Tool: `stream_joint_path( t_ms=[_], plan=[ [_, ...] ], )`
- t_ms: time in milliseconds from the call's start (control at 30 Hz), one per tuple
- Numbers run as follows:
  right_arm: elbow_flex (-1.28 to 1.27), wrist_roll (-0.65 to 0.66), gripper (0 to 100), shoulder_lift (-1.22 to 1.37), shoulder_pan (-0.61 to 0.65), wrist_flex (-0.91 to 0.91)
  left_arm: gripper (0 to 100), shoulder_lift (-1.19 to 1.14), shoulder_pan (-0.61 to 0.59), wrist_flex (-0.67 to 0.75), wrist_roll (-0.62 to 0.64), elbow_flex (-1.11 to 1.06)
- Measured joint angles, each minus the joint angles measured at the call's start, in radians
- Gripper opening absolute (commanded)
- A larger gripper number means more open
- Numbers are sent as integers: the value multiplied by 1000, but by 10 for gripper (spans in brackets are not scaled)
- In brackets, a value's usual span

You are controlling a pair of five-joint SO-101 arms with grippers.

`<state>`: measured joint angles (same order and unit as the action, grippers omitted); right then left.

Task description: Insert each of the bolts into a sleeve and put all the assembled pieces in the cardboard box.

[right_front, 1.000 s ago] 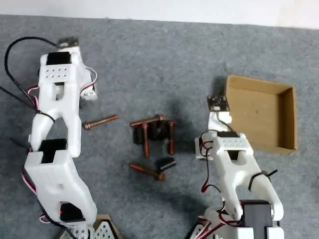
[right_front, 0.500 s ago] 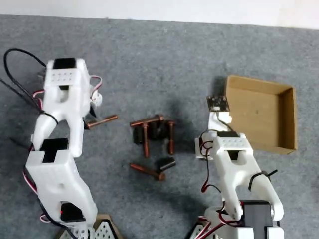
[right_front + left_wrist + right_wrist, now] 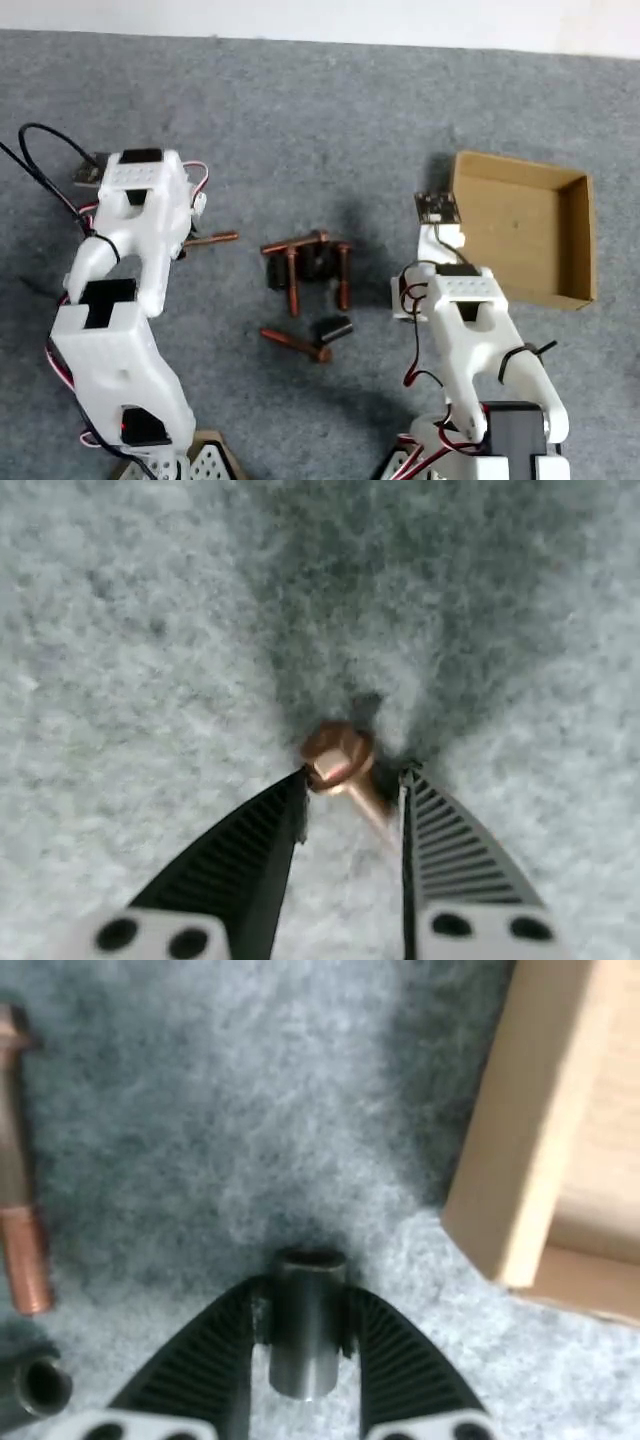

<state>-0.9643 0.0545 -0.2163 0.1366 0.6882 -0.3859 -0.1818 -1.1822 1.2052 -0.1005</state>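
A copper bolt (image 3: 338,758) lies on the grey felt with its head between the fingers of my left gripper (image 3: 352,780), which stands open astride it. From above, this bolt (image 3: 214,238) sticks out to the right from under the left arm (image 3: 140,210). My right gripper (image 3: 303,1300) is shut on a dark sleeve (image 3: 305,1335) held just above the felt, close to the cardboard box (image 3: 530,1140). In the high view the right arm (image 3: 460,300) sits left of the box (image 3: 575,240). Several bolts (image 3: 294,282) and two dark sleeves (image 3: 316,264) lie between the arms.
One more bolt (image 3: 292,342) and a sleeve (image 3: 333,327) lie nearer the front. The box's floor is bare. A bolt (image 3: 18,1160) and a loose sleeve (image 3: 40,1385) lie off to the side of the right gripper. Open felt stretches toward the back.
The left arm has swung toward the front and right and come down over the lone bolt, covering its head. The right arm has kept still with the sleeve.
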Motion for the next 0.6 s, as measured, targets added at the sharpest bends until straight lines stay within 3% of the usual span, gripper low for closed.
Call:
stream_joint_path(
  t_ms=[100, 500, 600],
  plan=[
    [0, 0, 9, 0, 0, 0, 148, 6, 0, 72, -2, -57],
    [0, 0, 9, 0, 2, -2, 140, 6, 5, 133, -2, -81],
    [0, 0, 9, 0, 2, -2, 50, 12, 5, 144, -2, -101]
  ],
)
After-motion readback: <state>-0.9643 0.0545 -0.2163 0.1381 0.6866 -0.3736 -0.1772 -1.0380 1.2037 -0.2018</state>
